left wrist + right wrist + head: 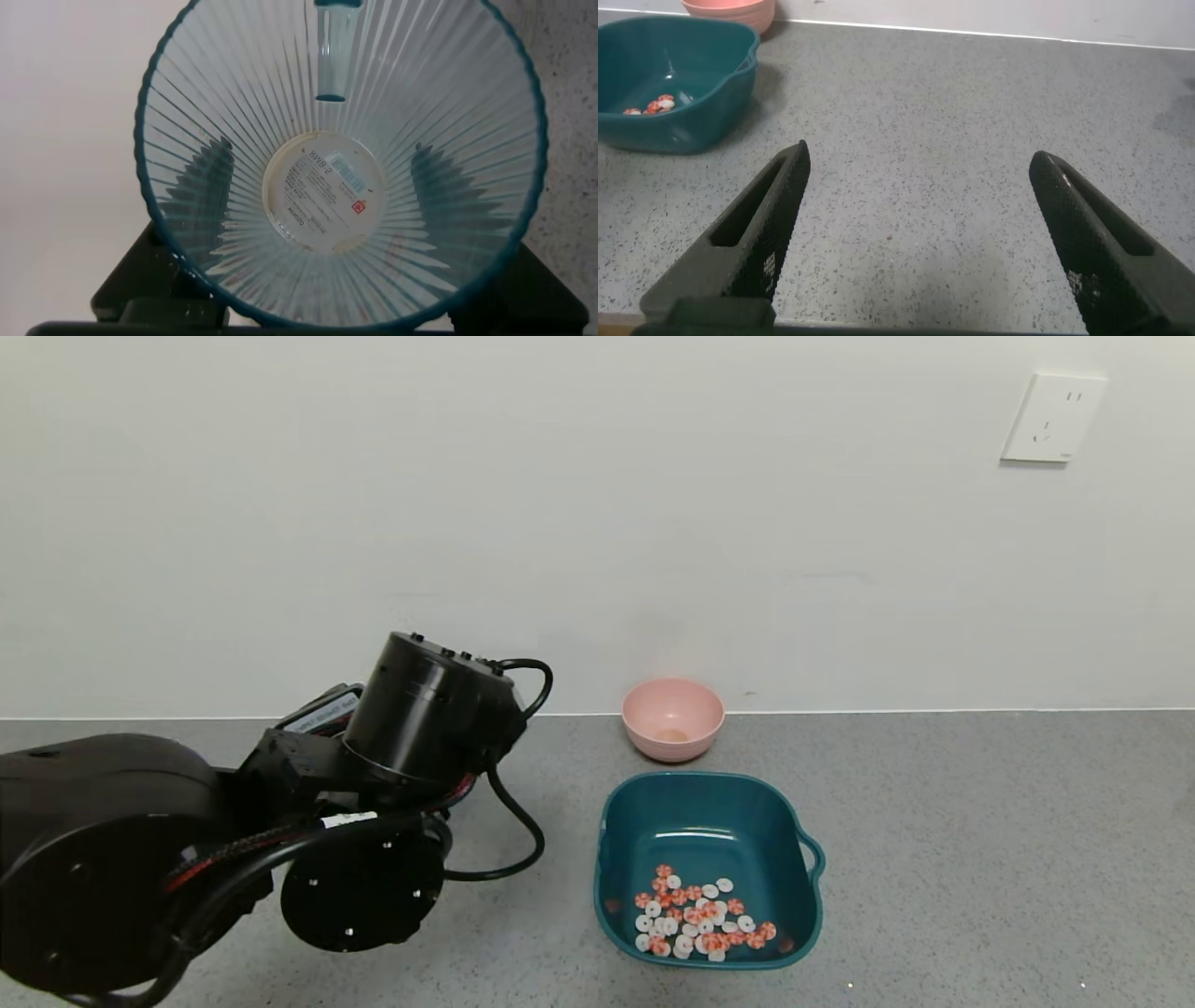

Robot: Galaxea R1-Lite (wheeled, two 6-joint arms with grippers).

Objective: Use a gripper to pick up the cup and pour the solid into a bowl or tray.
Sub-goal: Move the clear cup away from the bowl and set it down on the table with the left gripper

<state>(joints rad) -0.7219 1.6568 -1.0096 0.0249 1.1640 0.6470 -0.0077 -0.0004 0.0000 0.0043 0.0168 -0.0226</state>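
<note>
the left end effector (308,313) is clamped on the cup (341,163): the left wrist view looks straight into its mouth, with dark finger shapes showing through the ribbed wall on two opposite sides, the round label on its base plainly visible and nothing lying inside. in the head view the cup itself is hidden behind the bulky black left arm (411,728), which sits over the desk (980,859) to the left of the teal basin (611,859).

the solid (700,915), white and orange-red discs, lies heaped in the near part of the basin, so the pour looks finished. the pink bowl (673,717) stands just beyond the basin, against the wall.

what matters for the coming move is that the basin lies to the right of the cup-holding arm, well apart from it, with bare desk beneath and around that arm. setting the cup down upright there needs no reach across the basin.

the right end effector (915,187) is spread wide with nothing between its fingers, well above the desk to the right of the basin, idle.
</note>
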